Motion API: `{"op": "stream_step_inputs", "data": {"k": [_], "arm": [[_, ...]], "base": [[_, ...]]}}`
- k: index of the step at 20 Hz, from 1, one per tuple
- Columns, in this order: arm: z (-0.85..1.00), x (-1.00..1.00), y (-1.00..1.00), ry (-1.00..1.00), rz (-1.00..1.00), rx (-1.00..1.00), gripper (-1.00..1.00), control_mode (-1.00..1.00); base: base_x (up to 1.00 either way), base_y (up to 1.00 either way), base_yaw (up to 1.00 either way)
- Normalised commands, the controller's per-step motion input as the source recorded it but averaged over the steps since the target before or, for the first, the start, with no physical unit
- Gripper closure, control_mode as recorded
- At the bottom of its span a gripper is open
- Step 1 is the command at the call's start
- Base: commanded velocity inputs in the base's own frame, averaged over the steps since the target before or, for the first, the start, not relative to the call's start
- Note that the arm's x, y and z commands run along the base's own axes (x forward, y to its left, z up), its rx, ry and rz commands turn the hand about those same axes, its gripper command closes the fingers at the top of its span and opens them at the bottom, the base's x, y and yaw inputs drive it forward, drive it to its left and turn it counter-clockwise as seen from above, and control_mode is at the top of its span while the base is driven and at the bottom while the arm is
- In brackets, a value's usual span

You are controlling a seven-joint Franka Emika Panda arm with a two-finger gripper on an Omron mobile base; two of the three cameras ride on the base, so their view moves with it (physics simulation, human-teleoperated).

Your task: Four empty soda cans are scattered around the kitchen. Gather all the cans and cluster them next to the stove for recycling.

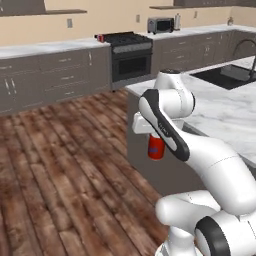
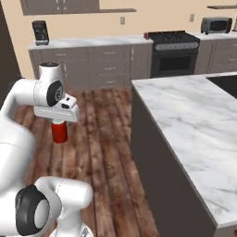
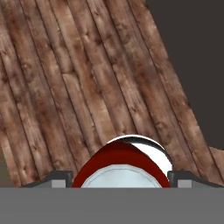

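A red soda can (image 1: 156,148) hangs upright over the wood floor, held in my gripper (image 1: 155,140), which is shut on it from above. In the right base view the same can (image 2: 59,132) sticks out below the gripper (image 2: 59,124). The hand view looks down on the can's silver top and red shoulder (image 3: 120,162) between the two fingertips (image 3: 61,177). The black stove (image 1: 130,50) stands against the far wall, also seen as the stove (image 2: 175,46). Another small red can (image 1: 100,38) sits on the counter just left of it, shown again as the can (image 2: 146,35).
The marble island (image 1: 220,110) with its dark side panel stands close on the right of the arm, with a black sink (image 1: 225,76) at its far end. A toaster oven (image 1: 160,24) and a coffee machine (image 2: 40,31) sit on the back counters. Open wood floor (image 2: 102,139) lies ahead.
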Motion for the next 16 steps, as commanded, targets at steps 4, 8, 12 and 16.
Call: {"op": "stream_step_inputs", "data": {"k": [4,8,12,16], "arm": [[0.00,0.00,0.00,0.00,0.00,0.00,1.00,1.00],[0.00,0.00,0.00,0.00,0.00,0.00,1.00,1.00],[0.00,0.00,0.00,0.00,0.00,0.00,1.00,1.00],[0.00,0.00,0.00,0.00,0.00,0.00,1.00,1.00]], "base": [[0.74,0.71,-0.11],[0.84,0.56,-0.09],[0.81,0.54,-0.07],[0.80,0.64,-0.08]]}}
